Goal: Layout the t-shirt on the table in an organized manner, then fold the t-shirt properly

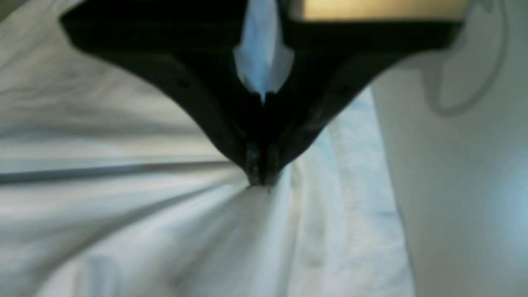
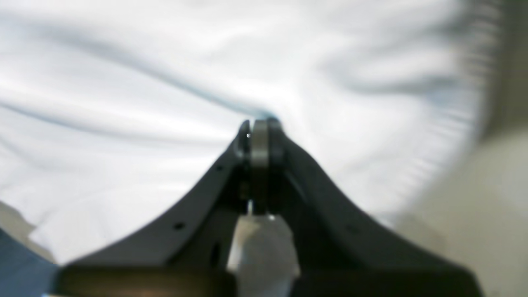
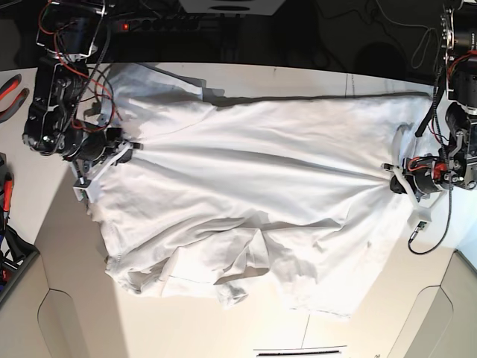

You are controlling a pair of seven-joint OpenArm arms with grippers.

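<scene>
The white t-shirt (image 3: 261, 186) lies spread across the table (image 3: 186, 328), pulled taut in creases between my two grippers. Its near edge is bunched and folded over itself. At the shirt's right edge in the base view, my left gripper (image 3: 390, 183) is shut on the t-shirt. The left wrist view shows the closed tips (image 1: 260, 179) pinching the t-shirt (image 1: 123, 227), with creases fanning out from them. My right gripper (image 3: 133, 147) is shut on the shirt's left edge. Its closed tips (image 2: 260, 123) pinch the t-shirt (image 2: 165, 62) in the right wrist view.
Beige cut-out panels sit at the near left corner (image 3: 67, 328) and near right corner (image 3: 447, 313). Red-handled pliers (image 3: 11, 89) lie at the far left. Cables and electronics run along the dark far edge (image 3: 223, 30). Bare table (image 1: 453, 185) shows beside the shirt's hem.
</scene>
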